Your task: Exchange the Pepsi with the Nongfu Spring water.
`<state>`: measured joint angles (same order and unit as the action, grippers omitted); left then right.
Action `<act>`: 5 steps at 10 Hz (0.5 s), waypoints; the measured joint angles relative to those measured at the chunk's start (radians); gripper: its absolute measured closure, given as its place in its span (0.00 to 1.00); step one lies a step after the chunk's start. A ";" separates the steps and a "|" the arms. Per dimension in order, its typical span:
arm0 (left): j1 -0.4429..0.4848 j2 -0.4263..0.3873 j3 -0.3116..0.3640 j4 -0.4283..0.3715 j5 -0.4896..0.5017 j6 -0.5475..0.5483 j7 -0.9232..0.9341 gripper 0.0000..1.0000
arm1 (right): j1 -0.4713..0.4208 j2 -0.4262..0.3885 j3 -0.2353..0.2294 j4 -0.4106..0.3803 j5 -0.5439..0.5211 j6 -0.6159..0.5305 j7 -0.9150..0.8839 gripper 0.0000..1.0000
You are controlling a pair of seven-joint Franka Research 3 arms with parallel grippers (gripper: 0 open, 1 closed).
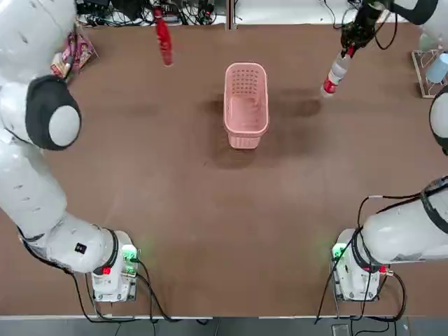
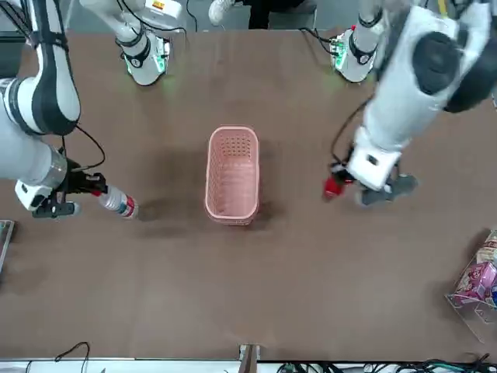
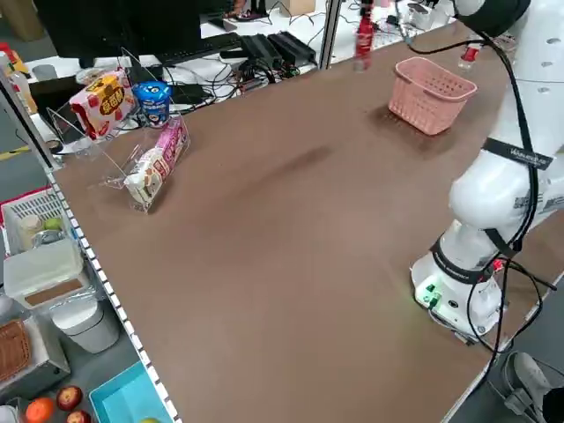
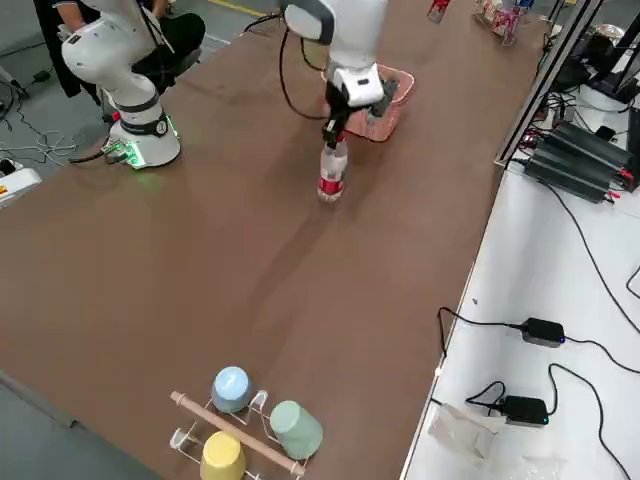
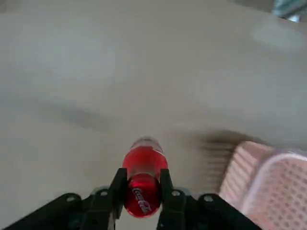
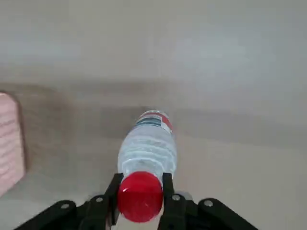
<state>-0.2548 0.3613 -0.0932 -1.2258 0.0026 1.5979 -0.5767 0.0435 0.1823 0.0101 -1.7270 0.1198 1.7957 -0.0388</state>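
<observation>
Both bottles aloft above the tabletop (image 1: 175, 210), either side of the pink basket (image 1: 246, 105). Left end effector (image 5: 142, 191) clenched on the Pepsi (image 1: 163, 38) by its neck; right end effector (image 6: 140, 194) clenched just under the Nongfu Spring water (image 1: 334, 75) cap. Likely light, smooth, thin-walled: best gripped at the stiff neck. Liquid levels unreadable.

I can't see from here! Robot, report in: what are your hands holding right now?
Left gripper shut on Pepsi, lifted left of pink basket. Right gripper shut on Nongfu Spring water, lifted right of basket. Basket sits between them.
</observation>
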 joint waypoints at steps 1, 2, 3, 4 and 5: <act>0.062 0.000 0.000 -0.019 0.000 0.009 0.070 0.67 | 0.047 -0.005 0.004 0.072 0.033 -0.076 0.048 0.63; 0.117 -0.001 -0.001 -0.051 -0.001 0.023 0.147 0.67 | 0.084 -0.012 0.015 0.137 0.059 -0.136 0.096 0.63; 0.169 -0.003 -0.001 -0.103 0.000 0.051 0.217 0.67 | 0.113 -0.019 0.043 0.188 0.065 -0.167 0.155 0.63; 0.210 -0.010 -0.001 -0.181 0.000 0.115 0.259 0.67 | 0.136 -0.021 0.078 0.225 0.066 -0.174 0.212 0.63; 0.236 -0.034 -0.002 -0.291 0.000 0.220 0.277 0.67 | 0.163 -0.021 0.110 0.254 0.067 -0.174 0.267 0.63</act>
<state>-0.0183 0.3278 -0.0948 -1.5173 0.0027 1.8182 -0.2997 0.2060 0.1609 0.1202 -1.4727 0.1865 1.6220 0.2279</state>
